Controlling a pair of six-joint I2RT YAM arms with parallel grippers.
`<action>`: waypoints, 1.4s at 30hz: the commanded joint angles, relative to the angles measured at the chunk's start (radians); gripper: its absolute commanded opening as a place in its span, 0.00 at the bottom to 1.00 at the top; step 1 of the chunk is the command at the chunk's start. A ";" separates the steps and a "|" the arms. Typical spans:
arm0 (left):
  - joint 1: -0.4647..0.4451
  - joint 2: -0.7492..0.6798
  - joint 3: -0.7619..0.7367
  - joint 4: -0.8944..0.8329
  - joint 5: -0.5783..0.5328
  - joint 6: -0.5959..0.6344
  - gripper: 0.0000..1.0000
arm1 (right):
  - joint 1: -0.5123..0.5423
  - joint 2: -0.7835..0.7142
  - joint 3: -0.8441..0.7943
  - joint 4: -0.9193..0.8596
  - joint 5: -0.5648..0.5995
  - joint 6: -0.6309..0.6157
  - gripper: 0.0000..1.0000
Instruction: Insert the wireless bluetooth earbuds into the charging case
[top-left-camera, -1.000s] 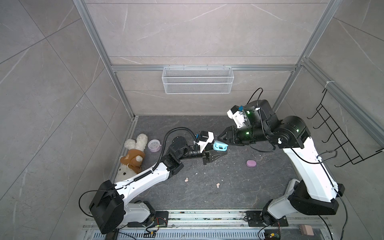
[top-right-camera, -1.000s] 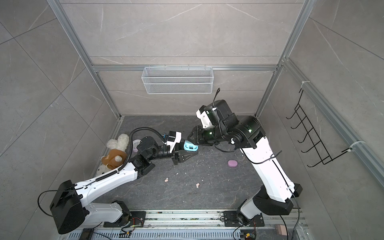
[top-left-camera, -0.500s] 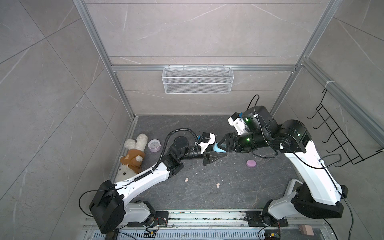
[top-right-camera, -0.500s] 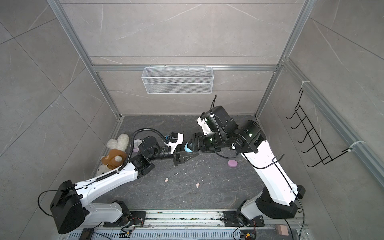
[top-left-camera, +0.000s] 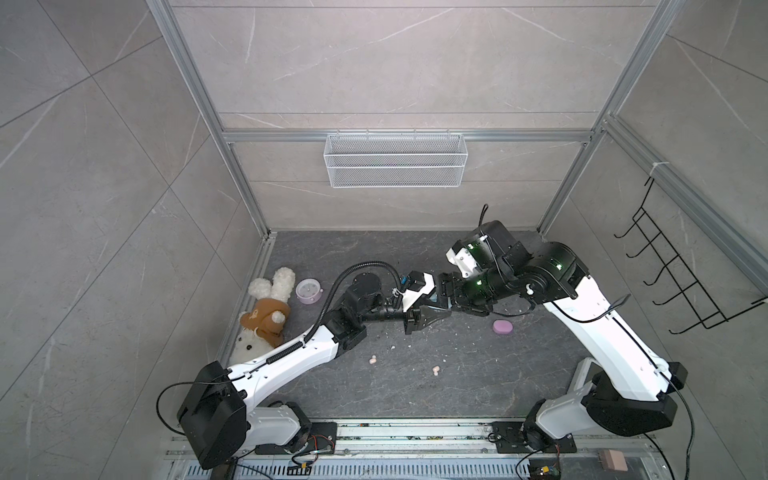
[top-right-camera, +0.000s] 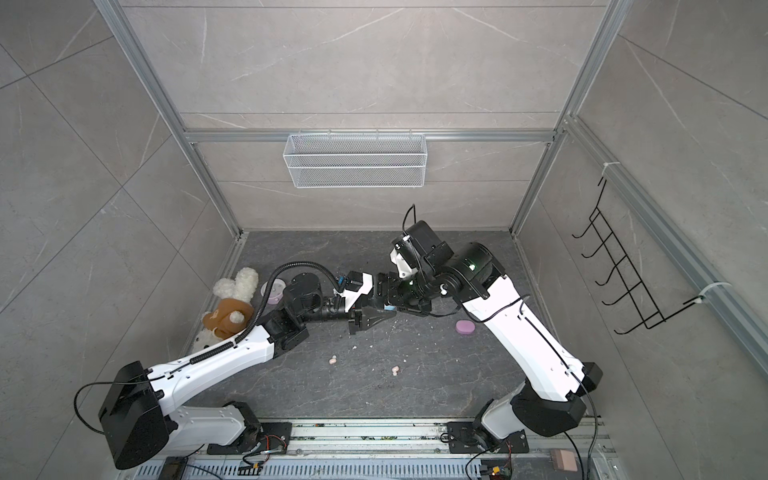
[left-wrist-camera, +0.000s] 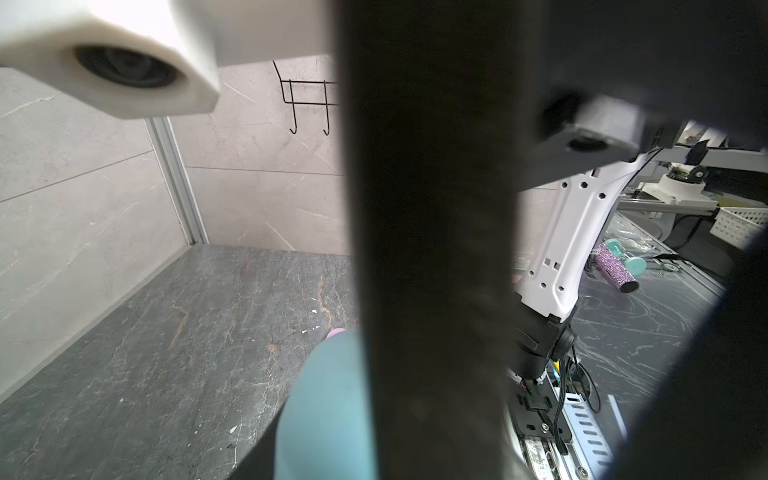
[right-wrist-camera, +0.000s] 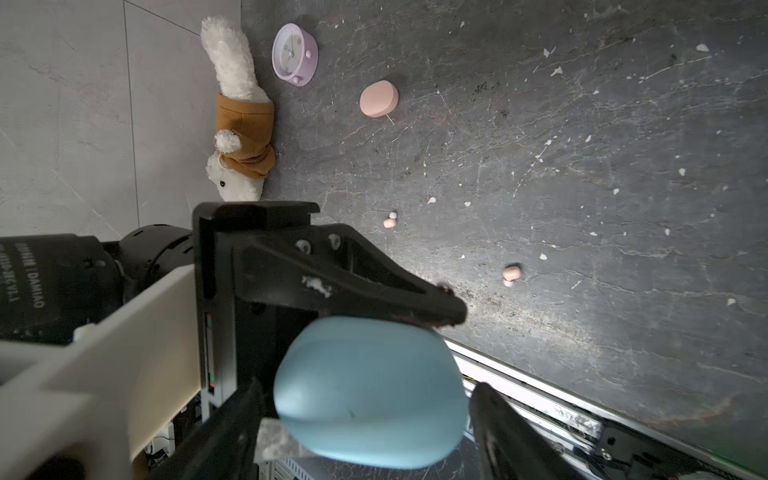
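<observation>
My left gripper (top-left-camera: 436, 306) is shut on the closed light-blue charging case (right-wrist-camera: 370, 390), held above the floor mid-cell; only a sliver of that case (top-right-camera: 389, 308) shows in a top view. My right gripper (right-wrist-camera: 365, 436) is open and straddles the case, with a gap on each side. A black finger (right-wrist-camera: 353, 282) of the left gripper lies along the case's edge. Two peach-pink earbuds (top-left-camera: 373, 360) (top-left-camera: 435, 371) lie loose on the floor nearer the front rail, and the right wrist view shows them too (right-wrist-camera: 390, 220) (right-wrist-camera: 512, 274). In the left wrist view the case (left-wrist-camera: 324, 407) is a blue blur beside a dark finger.
A lilac case (top-left-camera: 502, 327) lies on the floor under the right arm. A peach case (right-wrist-camera: 378, 99) lies near a lilac alarm clock (top-left-camera: 308, 291). A plush bunny (top-left-camera: 264, 316) rests against the left wall. White specks litter the dark floor (top-left-camera: 478, 365).
My right gripper has moved down at the blue case and its jaws have spread wide around it. The left gripper has kept its hold, almost still.
</observation>
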 joint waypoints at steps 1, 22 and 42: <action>-0.007 -0.038 0.037 0.019 -0.001 0.039 0.29 | -0.006 -0.008 -0.009 0.030 -0.016 0.020 0.79; -0.013 -0.044 0.042 0.004 -0.002 0.046 0.29 | -0.012 -0.005 -0.033 0.057 -0.053 0.015 0.55; -0.011 -0.155 -0.067 -0.171 -0.226 0.011 0.90 | -0.183 -0.107 -0.245 0.104 0.024 -0.047 0.51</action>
